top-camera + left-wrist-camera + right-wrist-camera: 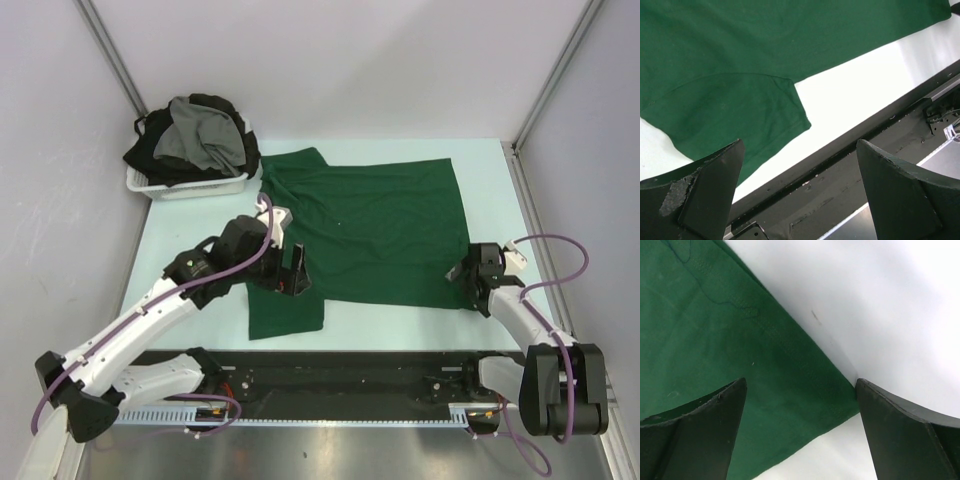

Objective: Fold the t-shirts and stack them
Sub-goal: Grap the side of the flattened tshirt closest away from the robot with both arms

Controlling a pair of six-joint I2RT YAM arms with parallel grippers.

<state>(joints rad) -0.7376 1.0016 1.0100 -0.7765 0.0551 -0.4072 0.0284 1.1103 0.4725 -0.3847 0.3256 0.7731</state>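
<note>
The left end effector (291, 270) stands wide open with nothing between its fingers, and it hovers over the dark green t-shirt (375, 225) at the shirt's 7 o'clock, where the near sleeve joins the body. In its wrist view the sleeve hem lies just ahead of the two dark fingertips, with bare surface (185, 235) and the black rail (350, 365) beyond it. The right end effector (470, 282) is also open and grips nothing. It sits low at the shirt's 4 o'clock corner. In its wrist view one finger is over green cloth and the other over bare surface, with the hem corner between them; whether either finger touches the cloth cannot be told.

The green t-shirt lies spread flat in the middle of the surface, collar end toward 9 o'clock and hem toward 3 o'clock, with one sleeve pointing to 6 and the other to 12. At 10 o'clock, well apart from both arms, a white basket (190, 188) holds a heap of shirts — a grey t-shirt (200, 135) draped on top of black t-shirts (148, 155).
</note>
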